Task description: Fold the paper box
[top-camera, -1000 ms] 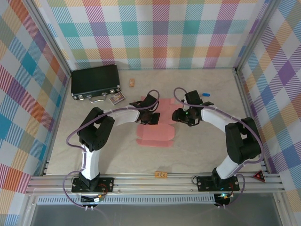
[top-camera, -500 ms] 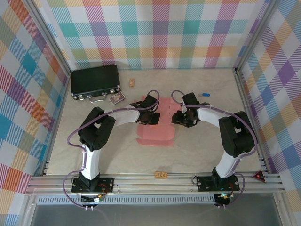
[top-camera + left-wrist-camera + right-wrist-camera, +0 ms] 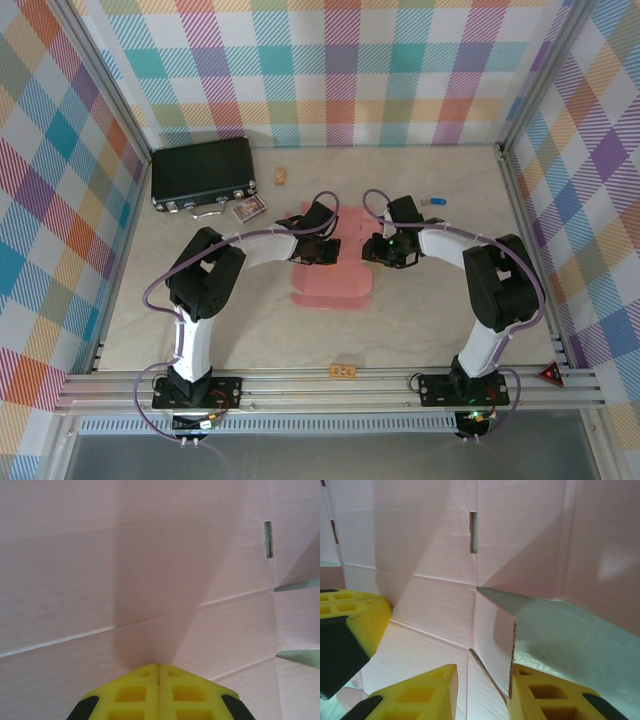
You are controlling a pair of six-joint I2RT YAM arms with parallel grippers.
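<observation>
The paper box [image 3: 330,285] lies as a flat salmon-pink cut-out in the middle of the table. My left gripper [image 3: 325,250] is shut with nothing in it, and its yellow tips [image 3: 159,666] press down on the card [image 3: 175,555] near a crease. My right gripper [image 3: 381,250] is at the card's right edge. In the right wrist view a small side flap [image 3: 495,640] stands up between the fingers of my right gripper [image 3: 484,669]. The flap leans on the right finger [image 3: 545,695], with a gap to the left finger [image 3: 427,692]. The left gripper's finger [image 3: 355,615] shows at the left of that view.
A black case [image 3: 203,172] with metal latches lies at the back left, with a small card [image 3: 248,208] in front of it. A small tan block [image 3: 281,176] and a blue item [image 3: 436,202] lie further back. An orange tag [image 3: 343,371] sits on the front rail.
My right gripper has moved left onto the card's right edge and its jaws have narrowed around the raised flap. The left gripper has stayed shut and pressed on the card.
</observation>
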